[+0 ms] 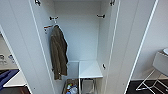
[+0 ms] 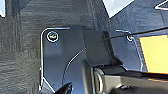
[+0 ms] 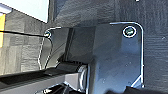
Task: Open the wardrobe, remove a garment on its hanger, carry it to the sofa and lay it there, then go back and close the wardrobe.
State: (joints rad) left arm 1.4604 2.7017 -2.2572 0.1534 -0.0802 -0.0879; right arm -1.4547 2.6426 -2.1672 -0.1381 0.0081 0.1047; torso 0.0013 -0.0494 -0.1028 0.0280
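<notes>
- The wardrobe (image 1: 82, 32) stands open in the head view, both tall flat white doors swung outward; its interior is smooth, matte white, a narrow upright box.
- Small dark hooks sit high on each inner side wall, one on the left wall (image 1: 53, 18) and one on the right wall (image 1: 100, 16).
- A long olive-brown coat (image 1: 58, 52) hangs from the left side, its cloth heavy and rumpled, falling in soft vertical folds nearly to the low shelf.
- The low shelf (image 1: 90, 69) is a flat white slab on the right half of the cabinet's base, with a thin upright panel at its left edge.
- Under and beside the shelf lies a box of mixed small items (image 1: 70, 89); what they are is too blurred to say, perhaps packets.
- A white chair with thin wire legs (image 1: 156, 75) stands to the right on dark flooring.
- A patch of blue fabric (image 1: 6, 76) shows at the lower left, past the left door.
- Both wrist views look down on dark, ribbed carpet (image 2: 22, 50) and the robot's own glossy plate; whether either gripper is open or clenched cannot be told.
</notes>
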